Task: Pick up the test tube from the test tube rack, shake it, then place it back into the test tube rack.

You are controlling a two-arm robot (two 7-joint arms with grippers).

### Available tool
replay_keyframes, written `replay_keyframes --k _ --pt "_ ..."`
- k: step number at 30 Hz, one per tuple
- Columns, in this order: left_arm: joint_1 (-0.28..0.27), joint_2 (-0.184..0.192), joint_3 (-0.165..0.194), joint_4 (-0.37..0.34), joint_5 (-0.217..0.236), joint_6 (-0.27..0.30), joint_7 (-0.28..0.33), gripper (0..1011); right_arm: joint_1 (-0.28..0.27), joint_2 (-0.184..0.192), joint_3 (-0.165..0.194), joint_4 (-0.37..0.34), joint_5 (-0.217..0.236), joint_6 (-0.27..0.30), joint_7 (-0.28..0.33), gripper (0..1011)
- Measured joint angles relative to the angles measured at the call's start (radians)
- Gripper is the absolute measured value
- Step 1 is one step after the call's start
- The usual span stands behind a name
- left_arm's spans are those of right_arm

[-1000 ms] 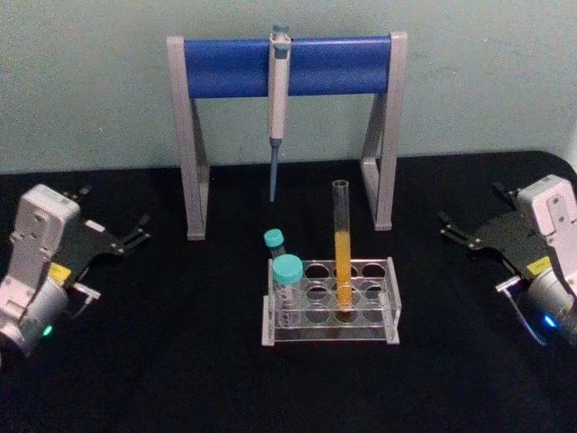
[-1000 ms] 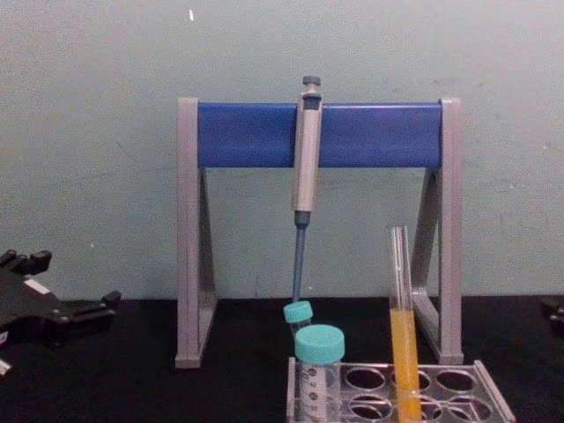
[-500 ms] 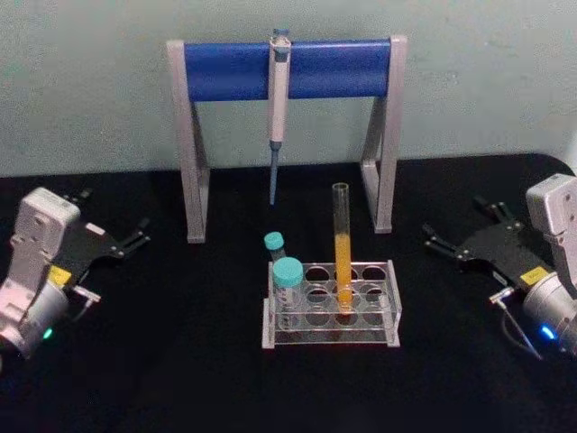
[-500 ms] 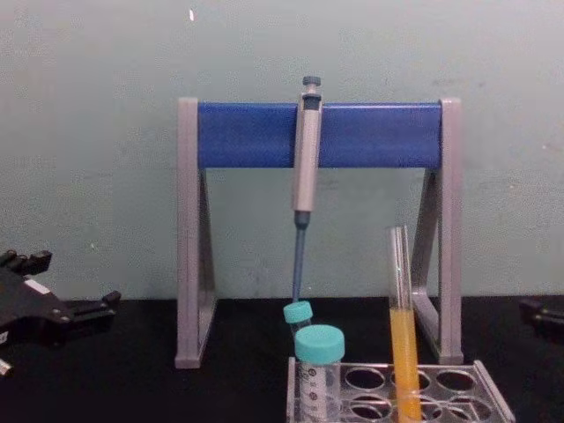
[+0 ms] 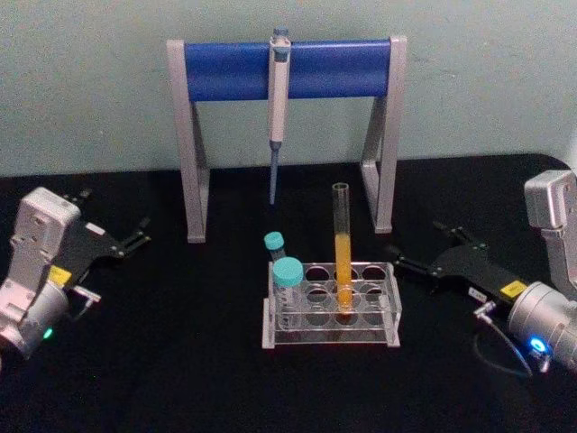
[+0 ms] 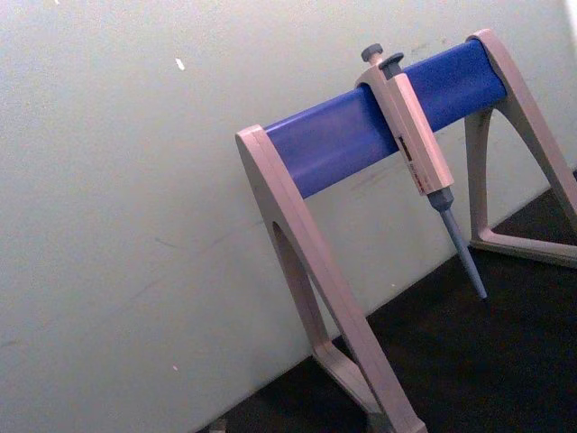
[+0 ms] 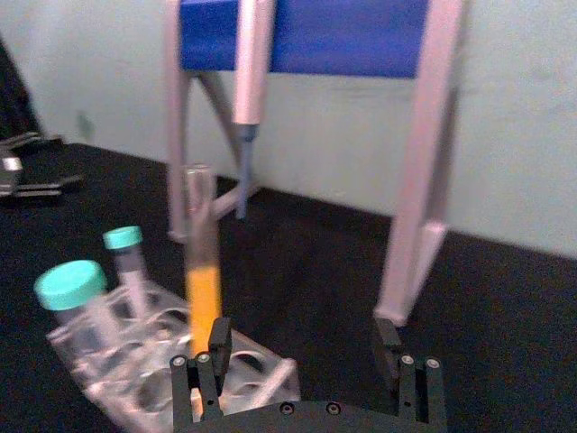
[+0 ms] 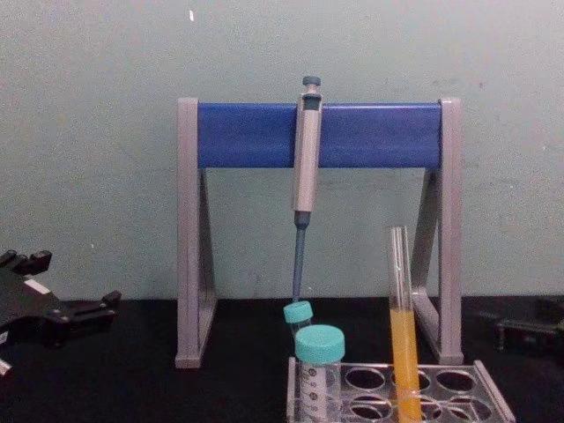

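Note:
The test tube is a long clear tube, orange-yellow in its lower half. It stands upright in the test tube rack, a low clear tray with round holes at the table's middle. My right gripper is open just right of the rack, fingers pointing at it, touching nothing. In the right wrist view the open gripper faces the test tube and the rack. The chest view shows the tube, the rack and the right gripper. My left gripper rests open at far left.
A tall grey-and-blue pipette stand with a hanging pipette stands behind the rack. Two teal-capped vials sit in the rack's left holes. Black table surface lies around the rack on all sides.
My right gripper has moved left across the table toward the rack, coming close to its right side. The left arm, the tube and the rack have not moved.

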Motion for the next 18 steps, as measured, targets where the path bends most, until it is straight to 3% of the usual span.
replay_keyframes --k 8,18 --pt "0.000 0.000 0.000 0.000 0.000 0.000 0.000 1001 0.026 -0.025 -0.008 -0.003 0.046 0.065 0.071 1000" --pt "0.000 0.000 0.000 0.000 0.000 0.000 0.000 1001 0.101 -0.057 -0.053 0.051 0.048 0.081 0.115 1000"
